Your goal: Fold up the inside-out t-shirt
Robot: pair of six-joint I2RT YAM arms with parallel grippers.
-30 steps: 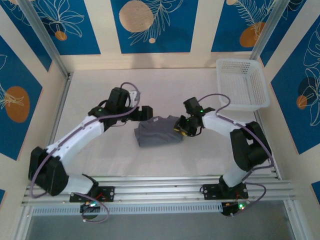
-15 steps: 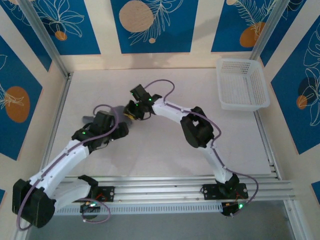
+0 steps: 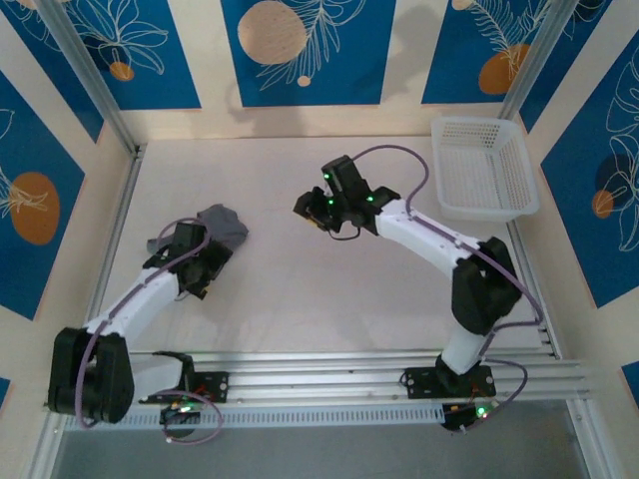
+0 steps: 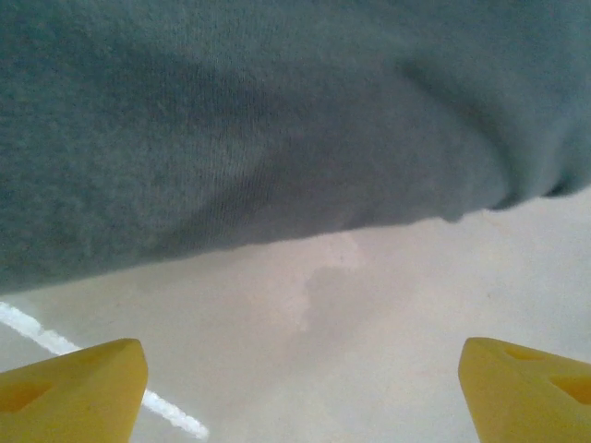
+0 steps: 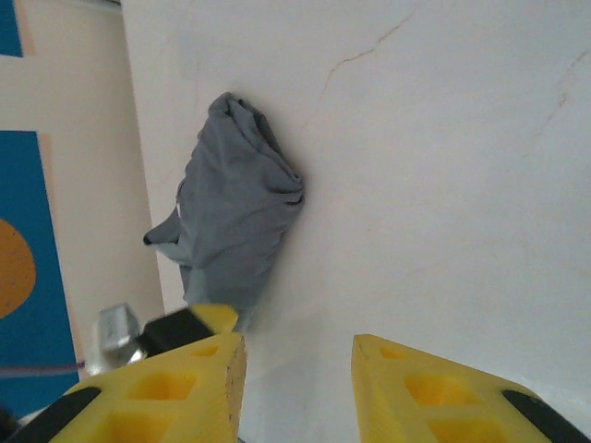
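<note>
T-shirt [image 3: 222,226] lies as a grey crumpled heap on the left part of the table [image 3: 300,299], about halfway between near and far, and well apart from the white mesh basket [image 3: 482,170] in the far right corner. My left gripper [image 4: 300,374] is just beside the heap on its near side; its yellow fingers [image 4: 83,383] stand wide apart and hold nothing, with the cloth lying close in front of them on the table. My right gripper [image 5: 297,369] is over the middle of the table, to the right of the t-shirt, half open and also empty, looking toward the heap. I think the step in hand is to take the shirt again and spread it flat, because no clean fold is possible from such a bundle. To do it well, I should pinch one layer at an edge or a sleeve, not the thick middle, and let the right gripper take another edge. Then both should pull gently apart toward the centre, where both arms reach easily.
</note>
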